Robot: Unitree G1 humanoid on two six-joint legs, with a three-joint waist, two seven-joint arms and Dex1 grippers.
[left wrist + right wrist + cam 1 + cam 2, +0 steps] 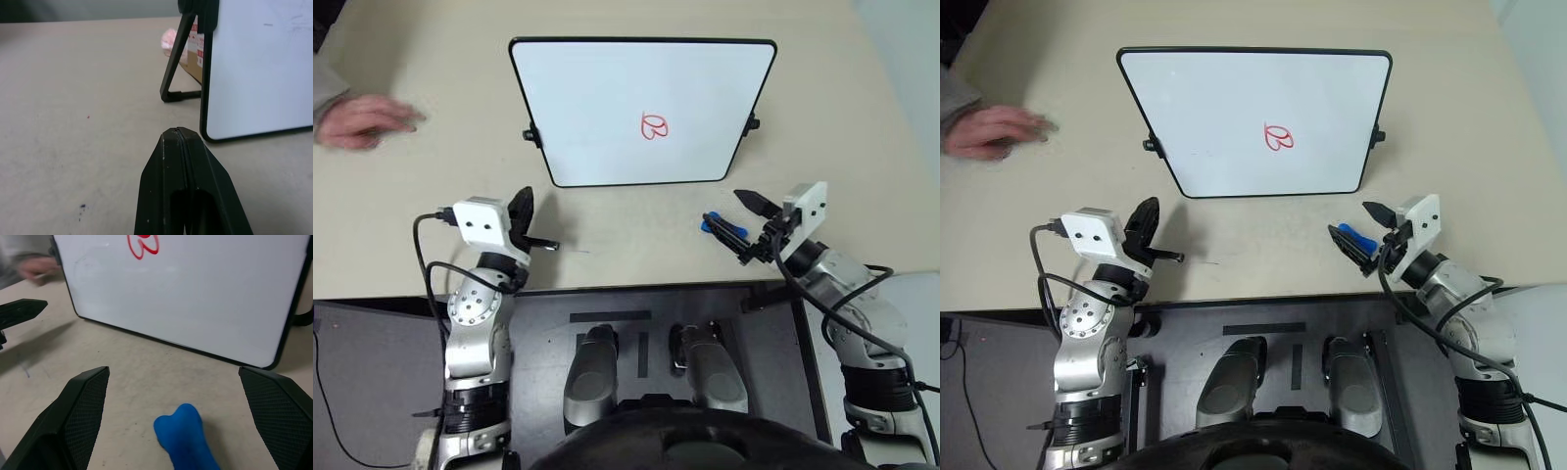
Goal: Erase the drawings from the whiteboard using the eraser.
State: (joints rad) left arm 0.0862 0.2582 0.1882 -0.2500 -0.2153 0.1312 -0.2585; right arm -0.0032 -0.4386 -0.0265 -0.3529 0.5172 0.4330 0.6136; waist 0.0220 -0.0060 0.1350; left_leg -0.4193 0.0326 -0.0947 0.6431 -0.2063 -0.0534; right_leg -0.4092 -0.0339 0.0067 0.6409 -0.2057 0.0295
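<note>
Table (626,235) holds the whiteboard (607,88) with drawings (654,125), a person's hand (362,120) beside it, the right gripper (176,396) spread wide around the eraser (183,435), and the left gripper (178,147) pinched together.

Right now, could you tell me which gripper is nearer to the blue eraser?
Right. The right gripper is open around the eraser on the table; the left gripper sits far across, shut.
</note>
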